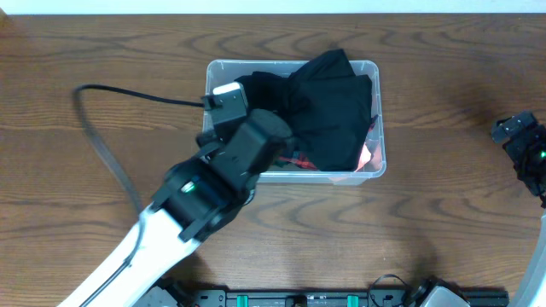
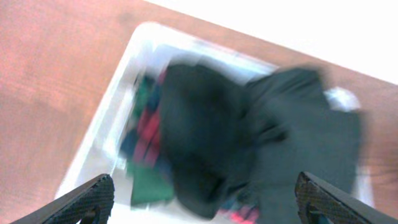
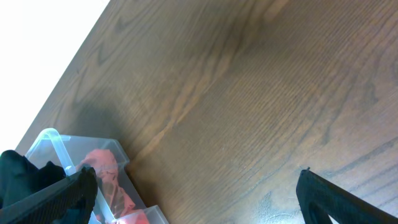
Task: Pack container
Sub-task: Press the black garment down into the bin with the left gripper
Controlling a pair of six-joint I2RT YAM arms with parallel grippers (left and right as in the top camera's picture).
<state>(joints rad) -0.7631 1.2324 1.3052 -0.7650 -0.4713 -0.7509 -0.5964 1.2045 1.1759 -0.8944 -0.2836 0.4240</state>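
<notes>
The clear plastic container (image 1: pixel 378 102) sits at the middle of the table, filled with black cloth (image 1: pixel 328 107) over red and green fabric. It also shows blurred in the left wrist view (image 2: pixel 118 93), with black cloth (image 2: pixel 261 137) piled inside. My left gripper (image 2: pixel 202 199) is open and empty, hovering above the container's near left part; in the overhead view the left arm (image 1: pixel 247 149) covers that corner. My right gripper (image 3: pixel 196 193) is open and empty over bare wood at the far right of the table (image 1: pixel 520 141). The container's corner with red fabric (image 3: pixel 102 174) shows in the right wrist view.
A black cable (image 1: pixel 102 136) loops over the table left of the container. The wooden tabletop (image 1: pixel 461 213) stretches between the container and the right arm. A dark rail (image 1: pixel 324 298) runs along the front edge.
</notes>
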